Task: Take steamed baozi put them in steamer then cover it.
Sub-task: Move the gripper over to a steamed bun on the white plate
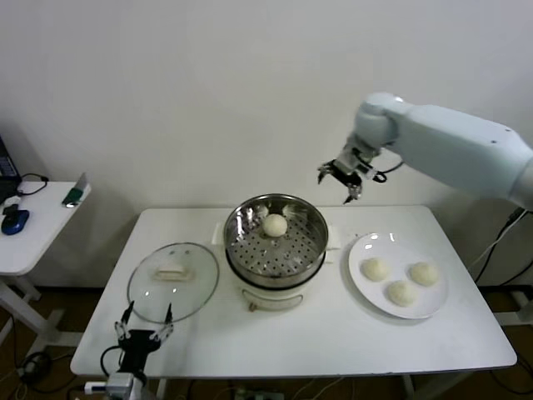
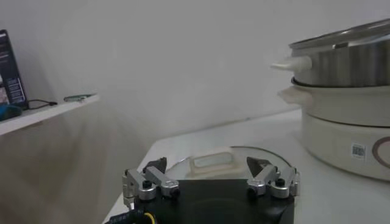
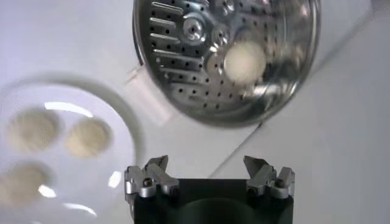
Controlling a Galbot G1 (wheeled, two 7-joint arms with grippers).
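The steamer [image 1: 275,250] stands mid-table, a shiny perforated basket on a white pot base. One baozi [image 1: 275,224] lies in it toward the back; it also shows in the right wrist view [image 3: 244,61]. Three baozi [image 1: 401,292] lie on the white plate [image 1: 364,287] to the steamer's right. The glass cover [image 1: 173,282] with its white handle [image 1: 171,271] lies flat left of the steamer. My right gripper [image 1: 340,177] is open and empty, raised high behind the steamer's right side. My left gripper [image 1: 143,321] is open and empty, low at the front left, just before the cover [image 2: 213,163].
A white side table [image 1: 33,229] stands at the far left with a blue mouse [image 1: 14,220] and a small green item [image 1: 73,196]. The wall is close behind the table.
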